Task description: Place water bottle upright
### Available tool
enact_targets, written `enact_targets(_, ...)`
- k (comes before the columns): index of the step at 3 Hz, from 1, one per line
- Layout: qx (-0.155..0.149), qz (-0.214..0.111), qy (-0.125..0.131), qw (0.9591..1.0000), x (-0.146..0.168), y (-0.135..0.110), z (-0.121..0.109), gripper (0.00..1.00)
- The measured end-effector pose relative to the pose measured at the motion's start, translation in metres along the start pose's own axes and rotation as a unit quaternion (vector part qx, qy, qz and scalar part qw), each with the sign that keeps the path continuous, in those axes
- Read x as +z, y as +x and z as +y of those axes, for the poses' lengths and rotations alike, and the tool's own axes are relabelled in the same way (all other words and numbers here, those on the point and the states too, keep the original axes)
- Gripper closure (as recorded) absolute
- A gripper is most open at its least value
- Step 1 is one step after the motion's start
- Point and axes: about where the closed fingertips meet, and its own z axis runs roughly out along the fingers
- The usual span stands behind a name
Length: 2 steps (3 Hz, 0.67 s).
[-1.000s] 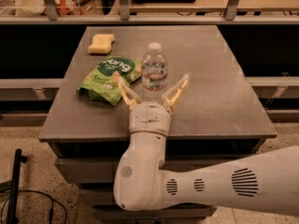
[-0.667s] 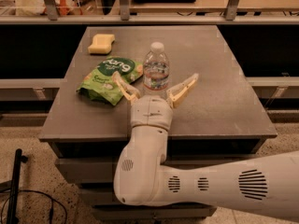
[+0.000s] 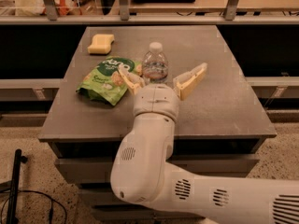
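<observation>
- Clear plastic water bottle (image 3: 155, 64) stands upright on the grey table (image 3: 224, 101).
- White gripper (image 3: 162, 69) flanks it, 2 fingers spread wide apart.
- Green snack bag (image 3: 105, 78) lies beside it.

**Water bottle (image 3: 154, 65) upright on the table (image 3: 224, 101)**

I saw the small clear ribbed bottle standing on its base, white cap on top and a pale label band around its middle. It stood between the widely spread fingers of the gripper (image 3: 162, 70), apparently touching neither.
</observation>
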Motion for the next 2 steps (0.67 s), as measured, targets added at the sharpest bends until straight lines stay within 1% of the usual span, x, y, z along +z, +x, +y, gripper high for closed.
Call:
enact_targets(1,0.028,-0.044,-0.025,0.9983,-0.0053,0.0273,0.0326,0.00)
enact_targets(2,0.036,-0.083,-0.020,0.9957,-0.0125,0.0177,0.0352,0.00)
